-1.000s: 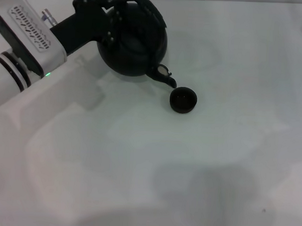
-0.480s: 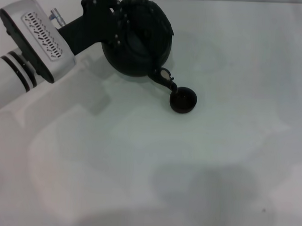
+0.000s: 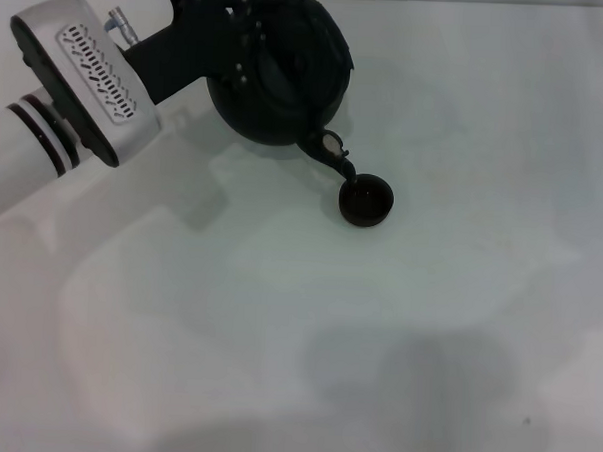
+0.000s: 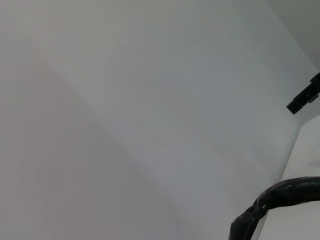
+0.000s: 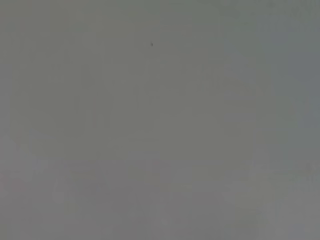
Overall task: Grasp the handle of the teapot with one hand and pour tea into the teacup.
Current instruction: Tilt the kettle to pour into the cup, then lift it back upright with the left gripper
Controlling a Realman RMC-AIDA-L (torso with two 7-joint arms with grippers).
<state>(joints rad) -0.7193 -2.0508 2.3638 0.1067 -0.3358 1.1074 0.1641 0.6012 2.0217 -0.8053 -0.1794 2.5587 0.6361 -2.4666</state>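
The large round matte black teapot (image 3: 278, 80) is tipped over toward the tiny round dark handleless teacup (image 3: 367, 201), its short stubby spout (image 3: 333, 157) pointing down at the cup. The spout tip sits at the cup's rim on the side facing the pot; whether it touches cannot be told. The pot's arched black hoop handle (image 3: 315, 31) lies across the body on the side away from the cup, hard to separate from the dark body. The teacup stands upright on the white tabletop (image 3: 397, 320), its inside dark and glossy.
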